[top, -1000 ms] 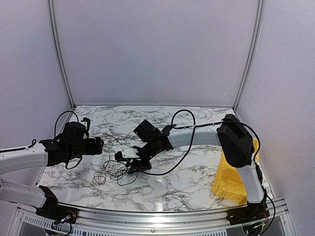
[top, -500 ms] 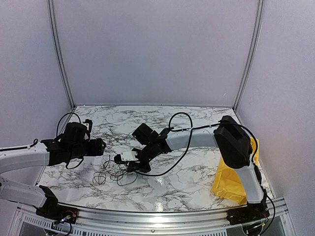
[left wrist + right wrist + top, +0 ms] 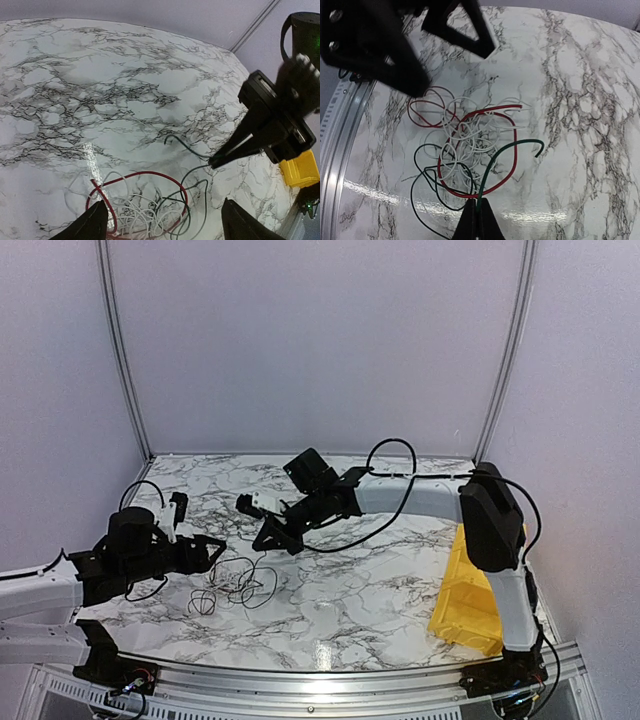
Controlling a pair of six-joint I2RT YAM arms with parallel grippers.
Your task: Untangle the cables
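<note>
Marble table [image 3: 350, 600]: carries the cables [image 3: 235, 585] in one loose knot, left of centre towards the front edge, between the two arms.
Knot: a red wire [image 3: 514, 150], white wires [image 3: 465, 137] and dark strands looped through one another; the red loop rings much of the white.
Right gripper [image 3: 476, 216]: jaws clenched on the green wire [image 3: 507, 146], whose hooked free end lies clear of the heap.
Left gripper [image 3: 164, 206]: jaws spread wide, grasping nothing, poised well above the table beside the knot and facing the red and white loops.
Step in hand: as I read it, drawing one strand, the green one, out of the tangle while the other arm gets ready to pin the rest.
Next move calls for: the left jaws to close on the red or white bundle as an anchor, then a slow pull by the right arm away from the heap. The spot to watch is where the green strand crosses the red loop, since a snag there would likely drag the whole knot along.
</note>
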